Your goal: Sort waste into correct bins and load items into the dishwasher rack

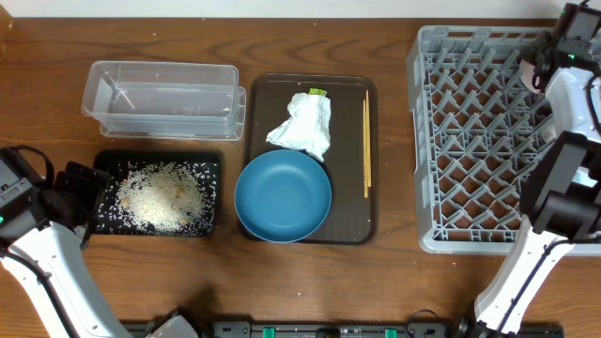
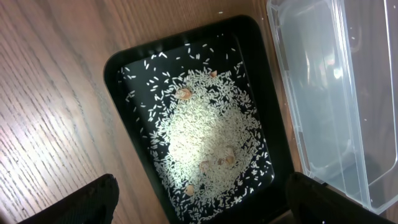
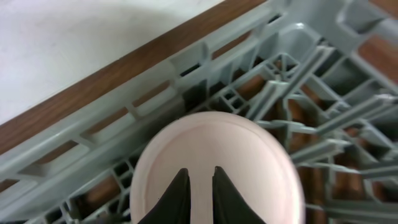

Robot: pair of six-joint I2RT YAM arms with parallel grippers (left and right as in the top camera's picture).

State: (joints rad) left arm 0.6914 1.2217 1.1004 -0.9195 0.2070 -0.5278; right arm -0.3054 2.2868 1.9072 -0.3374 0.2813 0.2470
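Note:
White rice grains [image 1: 160, 195] lie in the black tray [image 1: 212, 161]; they also show in the left wrist view [image 2: 208, 140]. My left gripper [image 1: 80, 192] is open, its fingers [image 2: 199, 202] spread over the tray's near end. My right gripper [image 3: 199, 177] is starting to open over the pinkish-white cup [image 3: 249, 155], which rests in the far right corner of the grey dishwasher rack [image 1: 479, 141]. The crumpled napkin [image 1: 305, 127], green-yellow wrapper [image 1: 317, 92], dark blue bowl [image 1: 282, 195] and chopsticks [image 1: 366, 141] are on the brown serving tray [image 1: 352, 225]. The light blue bowl and white piece are partly hidden by my right arm.
The clear container [image 1: 160, 94] stands behind the black tray, right beside it in the left wrist view [image 2: 329, 93]. A few brownish bits lie among the rice. The rack's rim [image 3: 124, 124] runs along the table's far edge beside the cup.

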